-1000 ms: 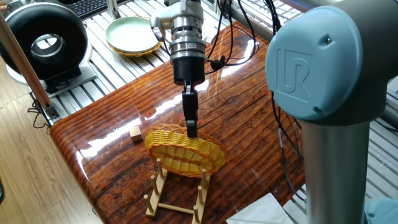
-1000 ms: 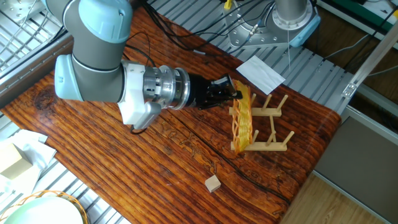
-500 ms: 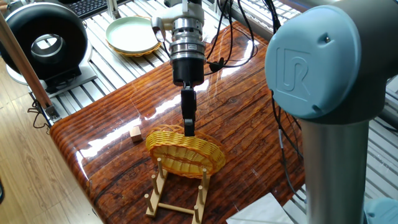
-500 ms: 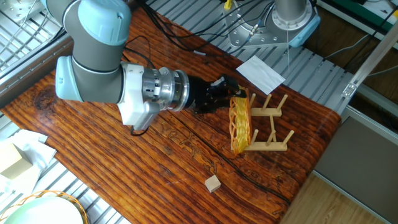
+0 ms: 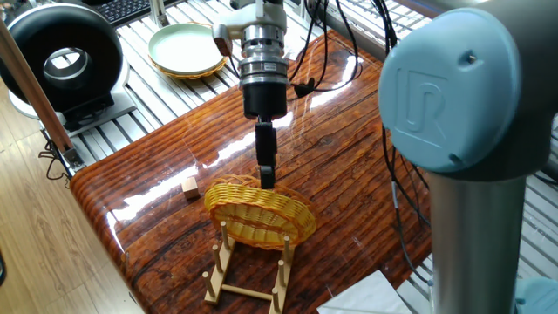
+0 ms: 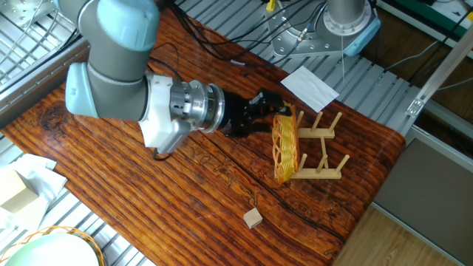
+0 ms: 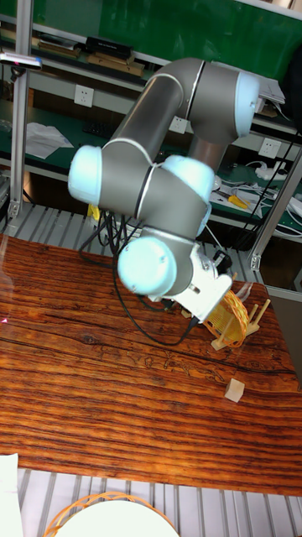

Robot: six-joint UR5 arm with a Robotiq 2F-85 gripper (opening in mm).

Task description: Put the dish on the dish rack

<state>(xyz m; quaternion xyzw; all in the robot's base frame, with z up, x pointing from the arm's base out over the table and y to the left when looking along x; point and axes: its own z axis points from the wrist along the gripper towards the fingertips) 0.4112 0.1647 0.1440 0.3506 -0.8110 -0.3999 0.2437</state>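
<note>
**Wicker dish stands on edge in the rack, gripper at its rim**

The dish (image 5: 260, 215) stands on its edge in the dish rack (image 5: 248, 275), leaning between the upright pegs at the rack's end nearest the arm. In the other fixed view the dish (image 6: 285, 145) shows edge-on as a narrow yellow band, with the rack (image 6: 319, 148) and its free pegs stretching away behind it. In the tall fixed view the dish (image 7: 233, 320) is partly hidden by the arm's wrist, and the rack (image 7: 248, 317) peeks out beside it.

The gripper (image 5: 267, 180) sits at the top rim of the dish, on the side away from the rack's empty pegs. Its dark fingers (image 5: 265, 157) hang down to the rim and read as a narrow pair in this view. In the other fixed view the gripper (image 6: 275, 111) slants down toward the table, its tips right at the dish's upper edge. Whether the fingers clamp the wicker or merely touch it cannot be told from either view.

A small wooden cube (image 5: 190, 187) rests on the table (image 5: 157, 166), beside the dish and apart from the rack; it also shows in the other fixed view (image 6: 253, 218). A pale green plate (image 5: 186, 48) in a wicker holder sits off the wooden tabletop, well beyond the gripper as seen from the rack. A white sheet of paper (image 6: 310, 86) lies on the far side of the rack from the cube.
</note>
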